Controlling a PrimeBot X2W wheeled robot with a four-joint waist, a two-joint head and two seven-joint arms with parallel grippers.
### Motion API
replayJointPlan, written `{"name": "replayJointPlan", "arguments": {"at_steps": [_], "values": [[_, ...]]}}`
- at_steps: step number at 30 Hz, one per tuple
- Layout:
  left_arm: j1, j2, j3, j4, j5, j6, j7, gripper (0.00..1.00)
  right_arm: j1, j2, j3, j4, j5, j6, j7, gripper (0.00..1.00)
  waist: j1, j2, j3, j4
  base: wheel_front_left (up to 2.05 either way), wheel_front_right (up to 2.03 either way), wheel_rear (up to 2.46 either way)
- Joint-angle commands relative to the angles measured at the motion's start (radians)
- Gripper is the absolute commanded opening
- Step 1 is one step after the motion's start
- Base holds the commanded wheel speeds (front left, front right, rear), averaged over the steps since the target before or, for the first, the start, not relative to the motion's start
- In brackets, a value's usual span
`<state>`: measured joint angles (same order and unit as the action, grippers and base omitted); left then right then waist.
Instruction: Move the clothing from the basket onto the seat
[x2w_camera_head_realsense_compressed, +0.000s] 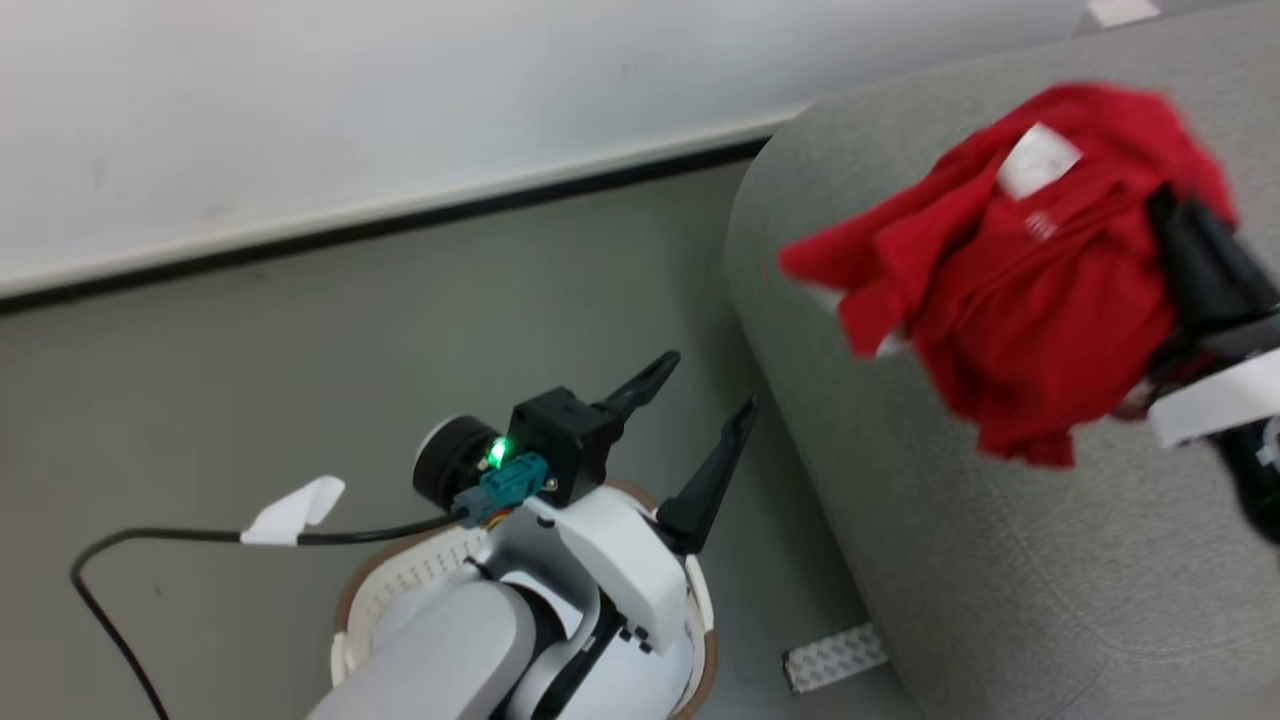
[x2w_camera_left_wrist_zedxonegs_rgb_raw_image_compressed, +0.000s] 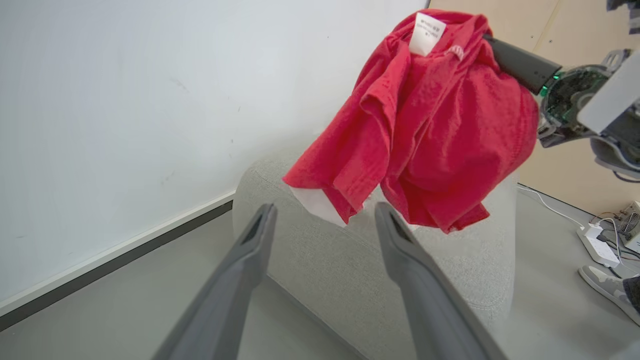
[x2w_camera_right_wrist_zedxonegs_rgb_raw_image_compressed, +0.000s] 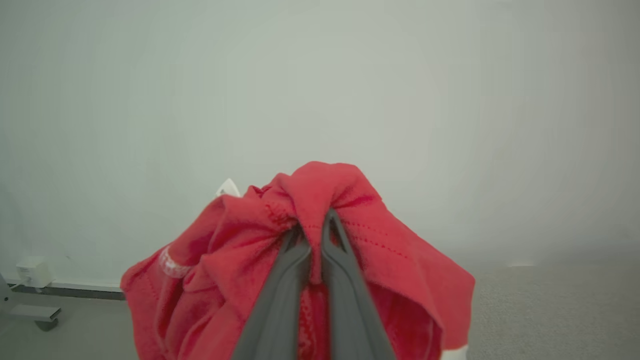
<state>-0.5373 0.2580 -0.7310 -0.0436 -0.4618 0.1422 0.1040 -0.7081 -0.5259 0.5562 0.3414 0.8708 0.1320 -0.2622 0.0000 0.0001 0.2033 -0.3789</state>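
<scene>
One pinched fold is all that holds the clothing (x2w_camera_head_realsense_compressed: 1010, 290). It hangs bunched in the air above the seat (x2w_camera_head_realsense_compressed: 900, 520), clear of the cushion, with its white label (x2w_camera_head_realsense_compressed: 1040, 160) uppermost. The right gripper (x2w_camera_right_wrist_zedxonegs_rgb_raw_image_compressed: 316, 225) has its fingers (x2w_camera_right_wrist_zedxonegs_rgb_raw_image_compressed: 280, 280) pressed together on that fold, and the rest of the fabric drapes round them. The lowest flap trails toward the seat's rounded edge on the floor side. Well apart from this, the left gripper (x2w_camera_head_realsense_compressed: 709, 382) sits over the basket (x2w_camera_head_realsense_compressed: 345, 600), which stands on the floor beside the seat. Its fingers are spread and hold nothing.

The likeliest mishap, I judge, is a drop too near that edge. The bundle's weight leans outward, so if it is released here part of it could slide down the curved side to the floor. The narrow grip could also let go early if the arm swings. When the fingers part, cloth wrapped round them may cling and be dragged back off the seat as the arm withdraws.
</scene>
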Motion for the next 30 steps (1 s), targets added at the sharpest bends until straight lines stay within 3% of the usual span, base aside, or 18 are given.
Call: {"name": "replayJointPlan", "arguments": {"at_steps": [1, 10, 21, 30], "values": [[-0.021, 0.002, -0.002, -0.008, 0.009, -0.003, 0.005, 1.00, -0.026, -0.002, -0.038, 0.007, -0.004, -0.002, -0.004, 0.00, 0.0000, -0.0001, 0.074, 0.035, 0.00, 0.00, 0.00], [-0.156, -0.015, -0.019, -0.060, 0.065, -0.019, 0.036, 1.00, -0.223, -0.041, -0.272, 0.120, -0.048, -0.003, -0.004, 0.00, 0.0000, -0.0001, 0.301, 0.115, 0.00, 0.00, 0.00], [-0.278, -0.072, -0.044, -0.073, 0.111, -0.039, 0.021, 1.00, -0.475, -0.127, -0.557, 0.438, -0.213, -0.003, -0.003, 0.00, 0.0000, -0.0001, 0.513, 0.202, 0.00, 0.00, 0.00], [-0.278, -0.092, -0.050, -0.023, 0.094, -0.043, -0.023, 1.00, -0.394, -0.059, -0.787, 0.672, -0.455, -0.003, -0.002, 0.00, 0.0000, -0.0001, 0.519, 0.225, 0.00, 0.00, 0.00]]}}
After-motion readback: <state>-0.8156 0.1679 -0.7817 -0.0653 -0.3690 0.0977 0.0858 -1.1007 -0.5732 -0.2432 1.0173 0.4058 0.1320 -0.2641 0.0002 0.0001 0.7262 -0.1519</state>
